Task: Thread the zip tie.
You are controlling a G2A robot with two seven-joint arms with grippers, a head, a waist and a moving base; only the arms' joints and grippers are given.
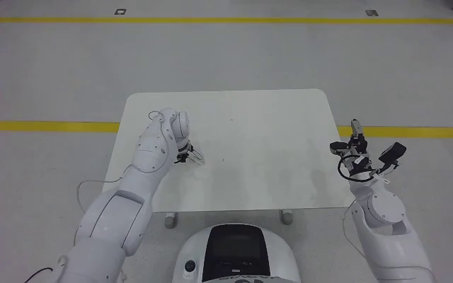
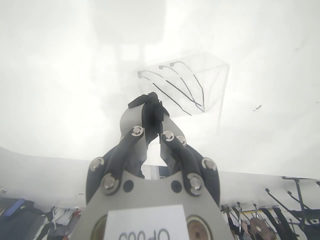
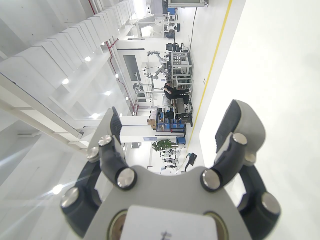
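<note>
white table [image 1: 283, 120]; zip ties [image 2: 183, 93] lie just beyond the left gripper [image 2: 151, 98], fingers pressed together, ties running lengthwise away; right gripper [image 3: 173, 108] gapes, well apart.

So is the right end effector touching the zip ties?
Apart. The top view shows the right end effector off the table, with the zip ties far across it by the left end effector.

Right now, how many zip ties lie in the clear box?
4, it seems: black zip ties fanned side by side inside the clear box on the table; reflections could hide another.
</note>
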